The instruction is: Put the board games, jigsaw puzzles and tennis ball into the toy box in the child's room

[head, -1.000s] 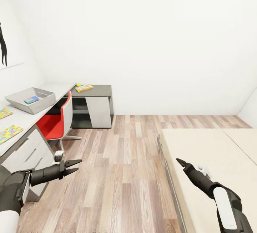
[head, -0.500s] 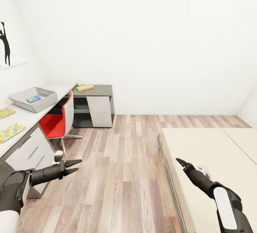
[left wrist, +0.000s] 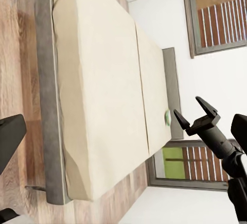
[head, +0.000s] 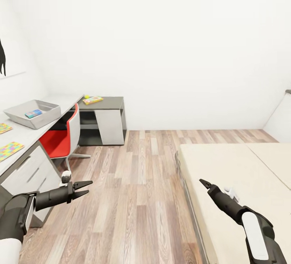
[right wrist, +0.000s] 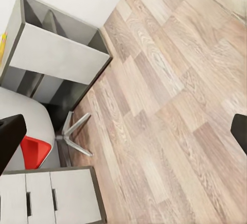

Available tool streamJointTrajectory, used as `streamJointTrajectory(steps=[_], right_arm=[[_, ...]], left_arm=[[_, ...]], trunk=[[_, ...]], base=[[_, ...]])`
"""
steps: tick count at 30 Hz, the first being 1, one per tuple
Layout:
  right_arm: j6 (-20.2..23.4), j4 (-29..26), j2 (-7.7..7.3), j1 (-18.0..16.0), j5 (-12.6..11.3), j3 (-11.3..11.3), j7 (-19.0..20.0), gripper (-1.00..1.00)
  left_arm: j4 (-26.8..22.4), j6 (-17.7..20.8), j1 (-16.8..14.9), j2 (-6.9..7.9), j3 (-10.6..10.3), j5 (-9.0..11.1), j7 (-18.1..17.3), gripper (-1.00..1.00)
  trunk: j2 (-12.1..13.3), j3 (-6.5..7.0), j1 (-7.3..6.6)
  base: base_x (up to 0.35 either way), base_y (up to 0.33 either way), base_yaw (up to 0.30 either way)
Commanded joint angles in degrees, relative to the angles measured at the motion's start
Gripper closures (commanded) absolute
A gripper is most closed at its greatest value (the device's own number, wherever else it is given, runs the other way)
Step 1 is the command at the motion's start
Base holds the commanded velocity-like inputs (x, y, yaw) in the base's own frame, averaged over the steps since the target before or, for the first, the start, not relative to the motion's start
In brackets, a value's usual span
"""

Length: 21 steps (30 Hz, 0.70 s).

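The grey toy box stands on the long white table at the left, with a blue boxed item inside it. Two colourful jigsaw puzzles lie on the table nearer to me. On the far dark desk lie a yellow board game and the small tennis ball. My left gripper is open over the floor, holding nothing. My right gripper is open by the bed's edge, also empty; it appears again in the left wrist view.
A red chair stands at the table, with white drawers nearer me. The beige bed takes up the right side. Wooden floor runs between bed and table. A small green thing lies far along the bed.
The whole picture has shifted a little to the left, so the camera has turned slightly right. Both arms keep their places in the view, grippers unchanged.
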Motion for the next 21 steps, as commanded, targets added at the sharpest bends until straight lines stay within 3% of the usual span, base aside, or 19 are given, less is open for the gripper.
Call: streamJointTrajectory(steps=[1, 12, 21], right_arm=[[0.4, 0.0, 0.03, -0.1, 0.2, -0.2, 0.4, -1.00], [0.4, 0.0, 0.02, -0.1, 0.2, -0.2, 0.4, -1.00], [0.4, 0.0, 0.06, -0.1, 0.2, -0.2, 0.4, -1.00]], left_arm=[[0.0, 0.6, -0.1, -0.03, 0.1, -0.6, -0.5, -1.00], [0.0, 0.6, -0.1, -0.01, 0.1, -0.6, -0.6, -1.00], [0.0, 0.5, -0.1, -0.01, 0.1, -0.6, -0.6, -1.00]], trunk=[[-0.1, -0.09, 0.04], [-0.1, 0.01, 0.04], [-0.1, 0.02, 0.04]], base=[[-0.001, -0.099, -0.099], [-0.004, -0.042, -0.037], [-0.098, -0.002, -0.001]])
